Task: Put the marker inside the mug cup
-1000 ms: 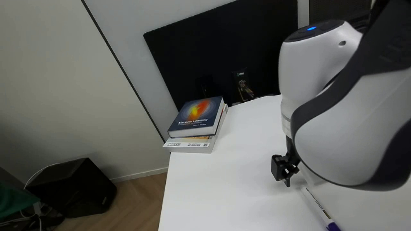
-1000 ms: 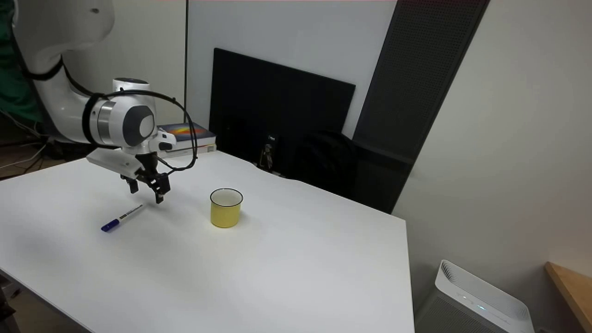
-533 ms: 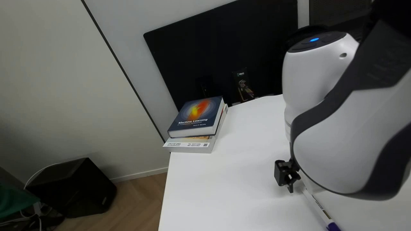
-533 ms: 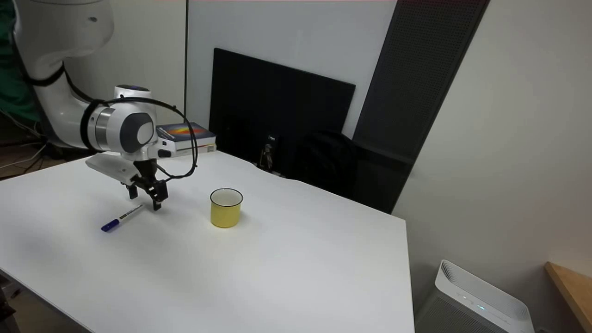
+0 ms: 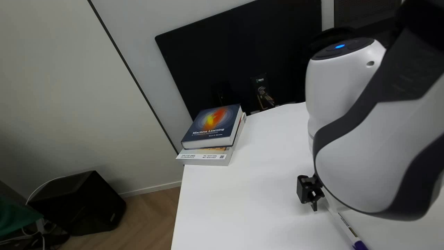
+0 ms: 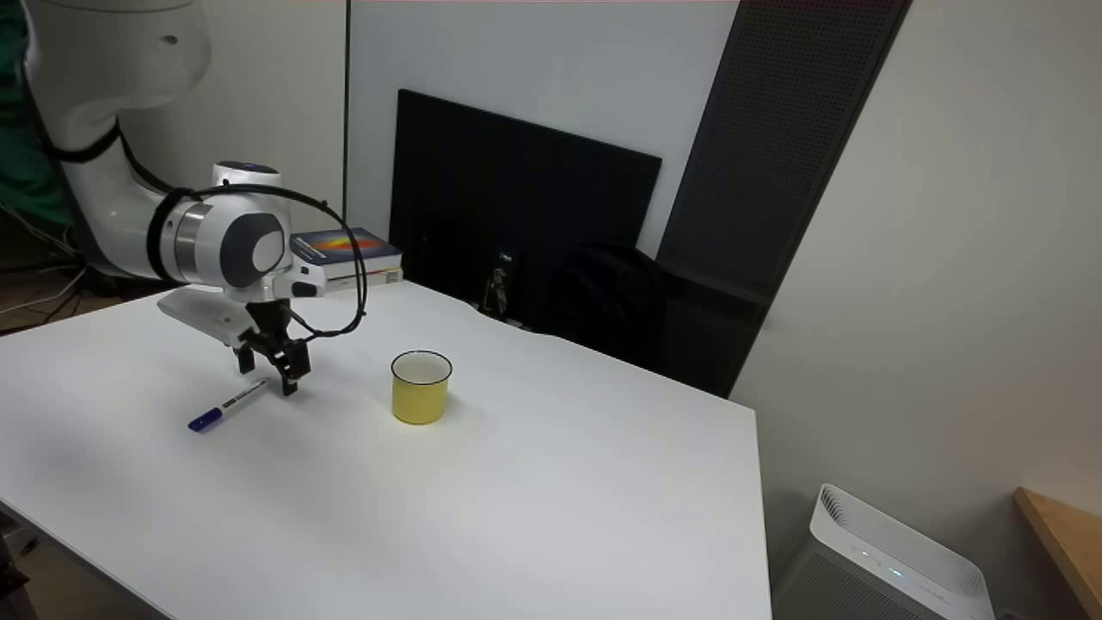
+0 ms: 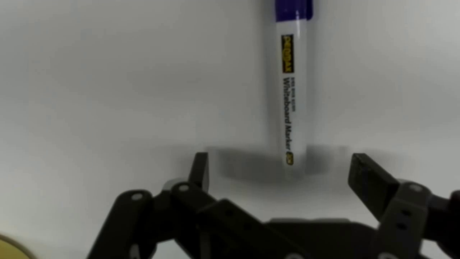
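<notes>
The marker (image 6: 228,406), white with a blue-purple cap, lies flat on the table in both exterior views (image 5: 347,227). In the wrist view, the marker (image 7: 294,93) runs upright in the picture, cap at the top. My gripper (image 6: 268,375) is open and empty, just above the table at the marker's uncapped end. In the wrist view, that end lies between the two spread fingers (image 7: 280,163), touching neither. The yellow mug (image 6: 419,401) stands upright to the right of the gripper; its handle is hidden. Only the mug's edge (image 7: 12,250) shows in the wrist view's lower left corner.
Two stacked books (image 5: 211,128) lie at the table's back corner. A black monitor (image 6: 516,198) and a small dark box (image 6: 499,284) stand behind the table's far edge. A cable (image 6: 362,258) loops out from the wrist. A white appliance (image 6: 887,551) stands beyond the table.
My gripper has moved down toward the table, beside the marker's uncapped end, with its fingers still open. The marker and the mug have not moved.
</notes>
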Motion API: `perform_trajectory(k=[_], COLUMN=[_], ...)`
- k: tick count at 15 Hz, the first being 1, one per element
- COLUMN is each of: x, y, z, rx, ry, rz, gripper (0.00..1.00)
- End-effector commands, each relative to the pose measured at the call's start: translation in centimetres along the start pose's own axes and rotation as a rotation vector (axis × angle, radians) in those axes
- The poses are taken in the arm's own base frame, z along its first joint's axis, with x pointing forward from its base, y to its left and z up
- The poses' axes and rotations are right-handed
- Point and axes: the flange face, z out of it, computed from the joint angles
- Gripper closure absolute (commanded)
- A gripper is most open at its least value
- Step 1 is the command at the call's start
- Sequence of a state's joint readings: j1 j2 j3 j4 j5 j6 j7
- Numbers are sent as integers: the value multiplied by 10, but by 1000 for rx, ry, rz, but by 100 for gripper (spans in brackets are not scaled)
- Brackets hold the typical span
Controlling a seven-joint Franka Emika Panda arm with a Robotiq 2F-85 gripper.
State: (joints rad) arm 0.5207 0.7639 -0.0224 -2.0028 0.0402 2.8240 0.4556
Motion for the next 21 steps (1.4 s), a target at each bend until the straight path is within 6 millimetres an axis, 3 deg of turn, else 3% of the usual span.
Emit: perform_trajectory(k=[1,3,4,6,16,21], x=[-1,-4,-4,-6,-1,8], y=[-4,-5,-5,-6,3,19], z=[6,8,9,10,10,0], rx=[-10,-13,-15,-23,-52,-65], ry=[2,-2,-3,-2,5,13], rz=[38,40,39,34,53,82], gripper=[0,0,25,31,99,94])
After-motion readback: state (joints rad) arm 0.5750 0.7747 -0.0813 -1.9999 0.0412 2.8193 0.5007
